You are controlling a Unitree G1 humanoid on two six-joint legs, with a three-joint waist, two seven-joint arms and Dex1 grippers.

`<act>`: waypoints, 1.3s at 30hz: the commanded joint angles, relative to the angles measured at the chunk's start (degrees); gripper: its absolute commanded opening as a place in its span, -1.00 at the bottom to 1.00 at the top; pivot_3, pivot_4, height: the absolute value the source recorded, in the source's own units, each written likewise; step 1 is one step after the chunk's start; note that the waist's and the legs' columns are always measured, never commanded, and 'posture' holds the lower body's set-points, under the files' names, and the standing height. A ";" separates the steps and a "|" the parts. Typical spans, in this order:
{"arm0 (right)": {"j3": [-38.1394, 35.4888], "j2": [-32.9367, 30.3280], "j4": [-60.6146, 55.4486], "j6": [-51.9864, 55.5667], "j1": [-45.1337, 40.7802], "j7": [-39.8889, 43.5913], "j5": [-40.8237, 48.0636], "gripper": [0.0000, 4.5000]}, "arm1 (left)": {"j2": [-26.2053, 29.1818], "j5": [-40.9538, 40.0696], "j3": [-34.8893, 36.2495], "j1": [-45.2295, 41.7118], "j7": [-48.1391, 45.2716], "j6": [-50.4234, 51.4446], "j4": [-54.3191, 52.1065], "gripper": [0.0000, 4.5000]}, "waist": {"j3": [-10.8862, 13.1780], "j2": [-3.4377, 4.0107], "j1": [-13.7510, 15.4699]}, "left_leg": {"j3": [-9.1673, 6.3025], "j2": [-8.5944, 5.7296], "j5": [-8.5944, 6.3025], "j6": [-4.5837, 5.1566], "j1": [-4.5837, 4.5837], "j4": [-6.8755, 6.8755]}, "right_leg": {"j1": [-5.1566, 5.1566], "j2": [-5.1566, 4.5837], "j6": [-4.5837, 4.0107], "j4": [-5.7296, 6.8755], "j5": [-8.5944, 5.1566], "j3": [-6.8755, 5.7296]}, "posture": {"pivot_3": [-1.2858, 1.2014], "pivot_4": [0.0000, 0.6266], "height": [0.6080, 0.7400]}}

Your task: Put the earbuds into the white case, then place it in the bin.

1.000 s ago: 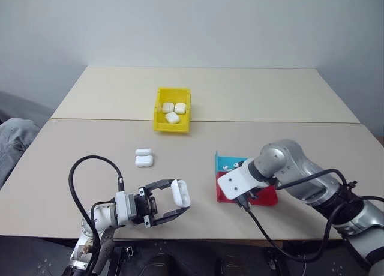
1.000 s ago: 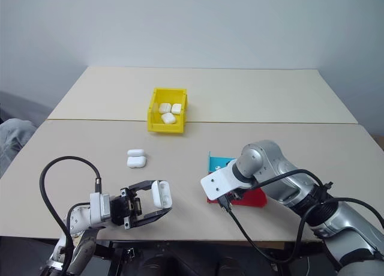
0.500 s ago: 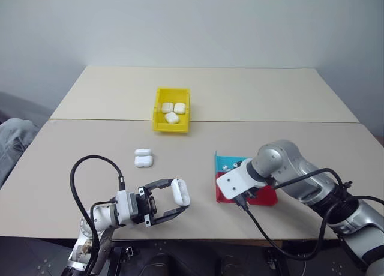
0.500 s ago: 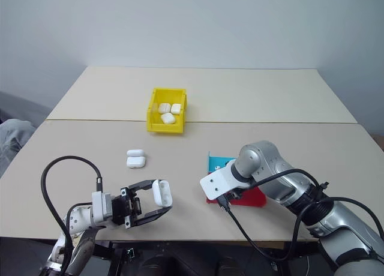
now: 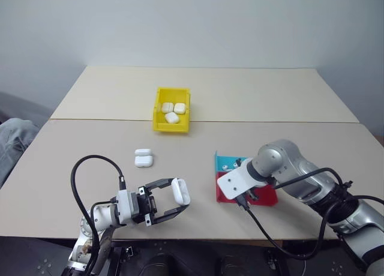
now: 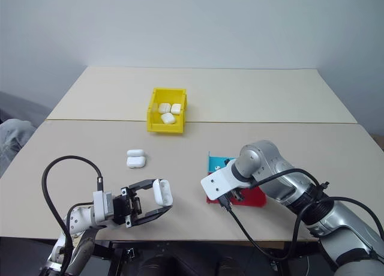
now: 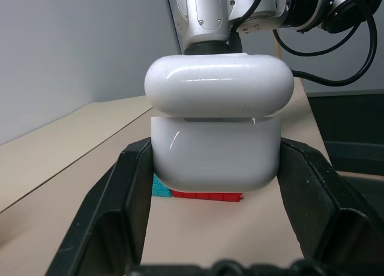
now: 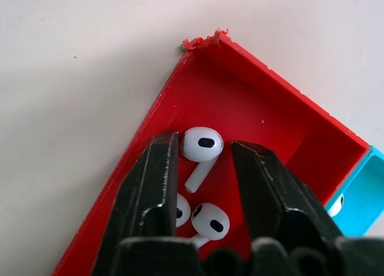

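I have the left gripper [image 5: 180,203] clamped on a white case [image 5: 180,191], its two black fingers pressing the case's sides, holding it upright above the near edge of the table [image 5: 288,96], well to the near left of the red tray [image 8: 252,108]. In the left wrist view the case's lid [image 7: 219,84] is wide open, folded back on its hinge. I can read no brand or writing on it.

My right gripper [image 8: 201,162] points down into the red tray with its fingers [image 8: 155,180] parted around one earbud [image 8: 201,149]; the bud lies between them, and I cannot tell whether either finger touches it. Two more earbuds [image 8: 210,221] lie in the red tray just beside that one. The blue tray [image 5: 228,162] touches the red tray's far side and holds at least one more bud.

One other case, its lid open, lies on the table to the left of the red tray and beyond the held case. The yellow bin [image 5: 171,110] stands well beyond the red tray, to its far left, with three cases [image 5: 173,112] inside.
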 commanded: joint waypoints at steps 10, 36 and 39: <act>-1.68 -0.28 -0.31 -1.66 0.21 0.31 -0.31 -0.41 | 0.19 0.89 0.55 -0.31 0.91 0.77 -2.40 0.25 | 0.00 0.00 0.00 | 0.00 0.00 0.00 0.00 0.00 0.00 | 0.00 0.00 0.00 0.00 0.00 0.00 | 0.03 -0.52 1.00; -20.44 -0.24 -12.30 13.52 -0.17 -1.91 13.41 -0.71 | -1.56 -4.57 1.45 -6.98 4.35 7.15 -7.37 0.25 | 0.00 0.00 0.25 | -0.20 0.00 0.00 0.00 -0.02 0.00 | 0.02 0.00 0.00 -0.01 0.01 0.00 | 0.03 -0.52 1.00; -32.72 1.35 -15.17 21.78 -0.65 -5.99 22.18 -0.71 | -2.19 -7.94 1.34 -9.85 5.26 11.45 -10.17 0.25 | 0.00 0.00 0.35 | -0.33 -0.01 0.00 0.00 -0.01 0.01 | 0.05 -0.01 0.00 -0.01 0.01 0.00 | 0.03 -0.52 1.00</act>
